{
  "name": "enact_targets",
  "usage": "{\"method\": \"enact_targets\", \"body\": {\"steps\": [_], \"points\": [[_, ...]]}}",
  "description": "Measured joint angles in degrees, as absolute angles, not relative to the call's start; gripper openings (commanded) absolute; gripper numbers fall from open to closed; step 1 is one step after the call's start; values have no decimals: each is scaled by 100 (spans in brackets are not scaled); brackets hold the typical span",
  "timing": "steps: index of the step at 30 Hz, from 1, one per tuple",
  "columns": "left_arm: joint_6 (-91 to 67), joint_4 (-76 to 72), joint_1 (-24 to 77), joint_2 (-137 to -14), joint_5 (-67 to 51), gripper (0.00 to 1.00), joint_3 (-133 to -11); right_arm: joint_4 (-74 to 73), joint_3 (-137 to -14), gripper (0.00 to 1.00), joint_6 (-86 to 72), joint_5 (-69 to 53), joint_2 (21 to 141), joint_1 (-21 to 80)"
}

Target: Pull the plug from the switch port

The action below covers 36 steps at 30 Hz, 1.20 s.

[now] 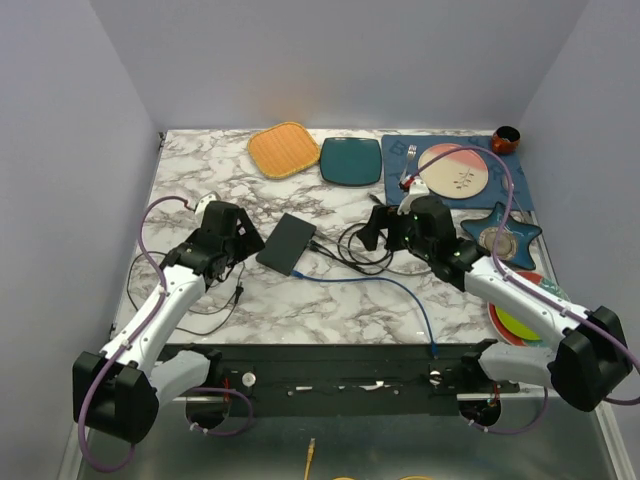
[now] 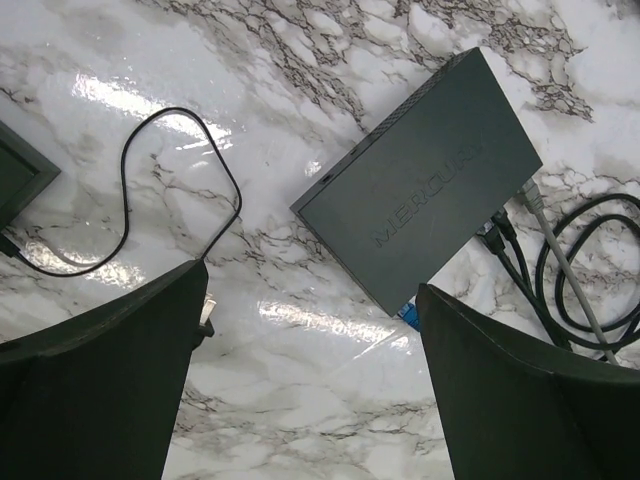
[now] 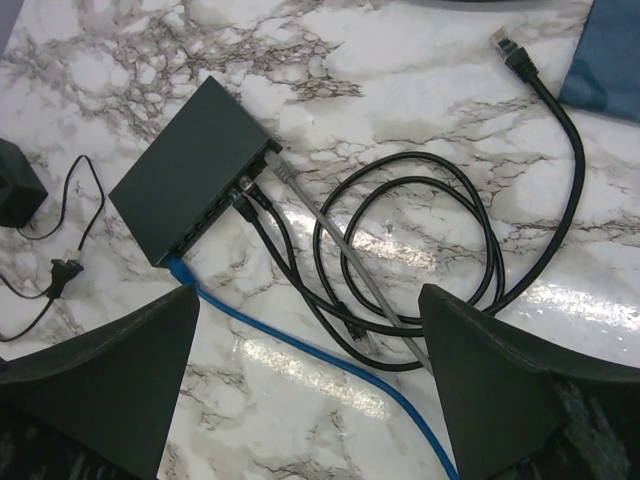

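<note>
Item: switch (image 1: 287, 243), a flat matte-black box, lying flat on the marble table (image 1: 200, 180), left of centre, between the two arms. Port edge faces right and near. Four leads are plugged in: a blue plug (image 3: 178, 265) at the near end with a blue cable (image 3: 300, 347) running near and right, two black plugs (image 3: 246, 196) whose black cables (image 3: 497, 255) lie coiled to the right, and a grey cable (image 3: 345, 259) at the far end. Left gripper (image 2: 310, 285): jaws spread wide, holding nothing. It sits just left of the switch, which lies ahead of the jaws and not between them, its nearest corner close by one finger in the left wrist view. Right gripper (image 3: 310, 300): jaws spread wide, holding nothing, to the right of the switch and well apart from it, with the coiled cables between. Other stock: a black power adapter (image 3: 15, 180) left of the switch, and an orange square plate (image 1: 283, 149) and a teal square plate (image 1: 351, 160) at the far edge.
</note>
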<state>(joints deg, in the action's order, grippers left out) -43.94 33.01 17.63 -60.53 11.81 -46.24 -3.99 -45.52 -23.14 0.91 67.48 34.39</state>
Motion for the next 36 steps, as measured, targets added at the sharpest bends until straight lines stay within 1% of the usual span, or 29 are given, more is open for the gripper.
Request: {"method": "enact_targets", "body": {"steps": [2,3,4,6,7,9,10,12,13,15,16,19,21,23,26,30,31,36], "points": [[-4560,3247,1763,-6020,1149,98,-4506,-399,-4595,98,-2364,25,6965,3439],[-4696,3197,1763,-5979,1116,93,-4388,-410,-4665,98,-2401,-3,7153,3439],[-4801,3142,1765,-5929,1076,77,-4268,-412,-4779,96,-2427,-27,7373,3439],[-5103,3076,1824,-5791,1009,62,-3948,-486,-5083,93,-2517,-60,7854,3439],[-5221,3004,1874,-5745,974,49,-3804,-491,-5238,88,-2563,-67,8097,3439],[-5481,2919,2088,-5706,919,40,-3577,-526,-5522,81,-2635,-78,8527,3439],[-5529,2882,2178,-5708,915,36,-3514,-554,-5649,75,-2683,-80,8744,3439],[-5719,2805,2438,-5736,886,36,-3400,-578,-5872,68,-2742,-82,9146,3439],[-5780,2779,2541,-5765,886,36,-3371,-613,-5944,62,-2764,-82,9292,3439],[-5885,2698,2694,-5896,886,36,-3356,-672,-6088,57,-2797,-80,9572,3439],[-5927,2655,2746,-5994,886,36,-3354,-701,-6173,52,-2805,-78,9706,3439],[-5994,2550,2823,-6348,886,36,-3356,-786,-6464,49,-2823,-75,10116,3439],[-6007,2517,2825,-6591,886,36,-3363,-851,-6587,49,-2827,-75,10300,3439],[-6007,2510,2825,-6914,891,31,-3402,-919,-6661,48,-2834,-75,10429,3439],[-5966,2541,2825,-7341,902,28,-3564,-1020,-6702,48,-2847,-69,10582,3439],[-5894,2534,2810,-8012,906,27,-3972,-1168,-6700,48,-2847,-21,10659,3439],[-5892,2543,2799,-8119,891,25,-4064,-1194,-6698,47,-2847,-5,10659,3439],[-5782,2530,2742,-8650,819,26,-4541,-1199,-6506,46,-2875,5,10659,3439]]}}
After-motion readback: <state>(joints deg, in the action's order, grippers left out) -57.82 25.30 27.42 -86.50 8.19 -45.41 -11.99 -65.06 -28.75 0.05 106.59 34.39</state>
